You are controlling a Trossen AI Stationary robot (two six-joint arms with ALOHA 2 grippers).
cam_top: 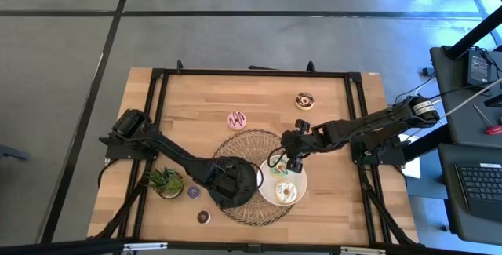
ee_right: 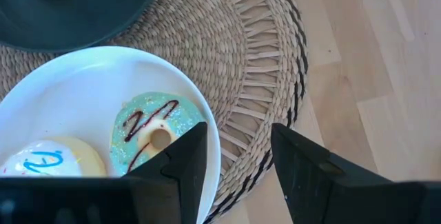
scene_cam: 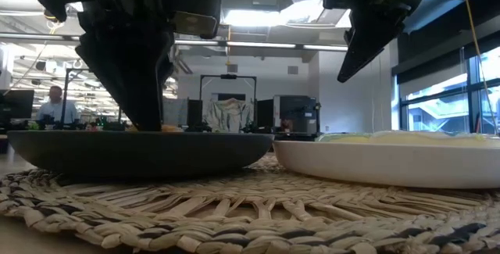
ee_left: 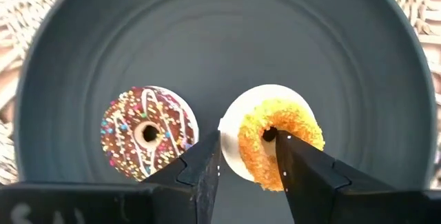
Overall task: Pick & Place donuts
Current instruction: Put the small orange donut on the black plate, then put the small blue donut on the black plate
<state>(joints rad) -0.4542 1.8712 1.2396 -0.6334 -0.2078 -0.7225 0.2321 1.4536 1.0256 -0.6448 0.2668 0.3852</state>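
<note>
My left gripper (ee_left: 248,138) (cam_top: 232,183) is low over the black plate (ee_left: 220,38) and opening around the mini orange donut (ee_left: 293,124). A brown sprinkled mini donut (ee_left: 148,133) lies flat beside it on that plate. My right gripper (ee_right: 239,131) (cam_top: 292,159) is open and hangs above the far rim of the white plate (ee_right: 69,72). This plate holds the green donut (ee_right: 148,131) and the cream donut (ee_right: 52,158). The pink donut (cam_top: 237,119) and the chocolate-and-white donut (cam_top: 304,100) lie on the table, as do the purple mini (cam_top: 194,191) and the dark mini (cam_top: 204,216). My left gripper has one side of the orange donut's ring (ee_left: 248,148) between its fingers. One finger (ee_left: 296,162) stands in the hole and the other (ee_left: 203,165) at the white outer edge. The fingers point down from above. The donut lies flat on the black plate.
Both plates sit on a round woven mat (cam_top: 259,141) (scene_cam: 250,207) at the table's near middle. A small potted plant (cam_top: 167,180) stands left of the black plate. A black frame (cam_top: 251,73) runs round the tabletop. Bare wood lies toward the far edge.
</note>
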